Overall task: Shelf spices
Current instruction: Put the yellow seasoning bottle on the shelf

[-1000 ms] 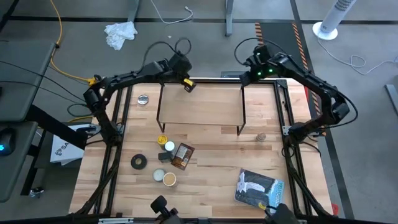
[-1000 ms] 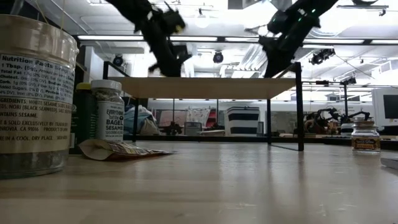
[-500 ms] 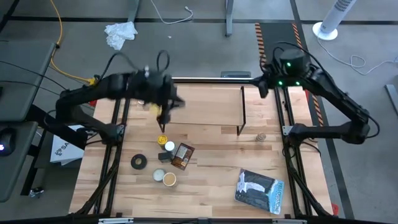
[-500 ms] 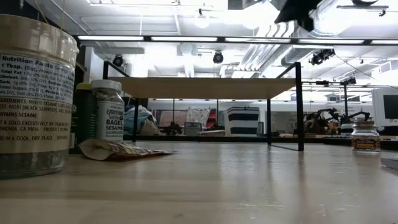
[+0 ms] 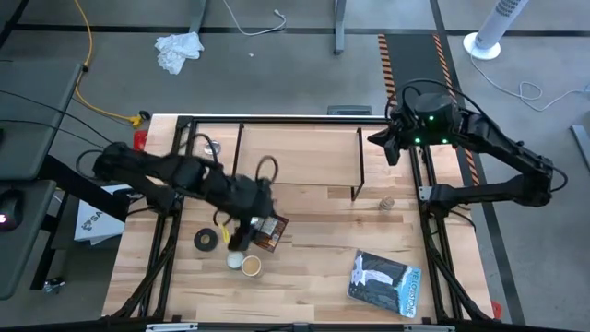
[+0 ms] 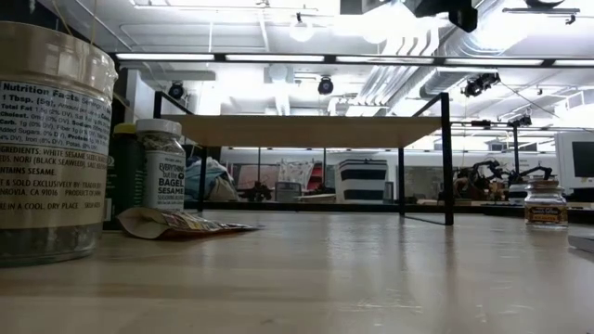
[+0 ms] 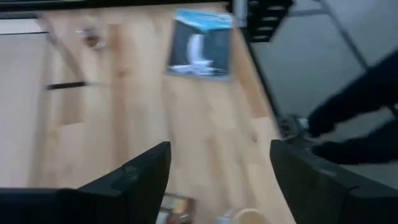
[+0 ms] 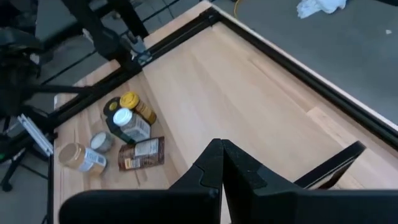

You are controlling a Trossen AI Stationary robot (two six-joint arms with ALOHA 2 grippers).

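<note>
— Around the work? A blue-and-white booklet [image 5: 385, 279] flat near the table's [image 5: 313, 277] front right; a black tape roll [image 5: 206, 240] at the left of the cluster; a silvery tin [image 5: 213, 148] near the back left corner, well apart from the rest.

— And the spices? Crowded in front of the shelf's [image 5: 300, 152] left end, on the table, none on the plank; brown packet [image 5: 268, 232] flat, tan-lidded jar [image 5: 251, 266] nearest the front edge, white-capped bottle [image 8: 129, 124] and yellow-lidded jar [image 8: 138, 107] touching or nearly so; tiny jar [image 5: 388, 203] alone just past the shelf's right front leg.

— In the way? Left arm high over the cluster, hiding several containers from above.

— Left gripper [image 7: 219, 180]? Fingers spread wide, released, gripping nothing; right above the packet.

— Right gripper [image 8: 221, 163]? Clenched, fingers pressed together, empty; up off the shelf's right back corner.
</note>
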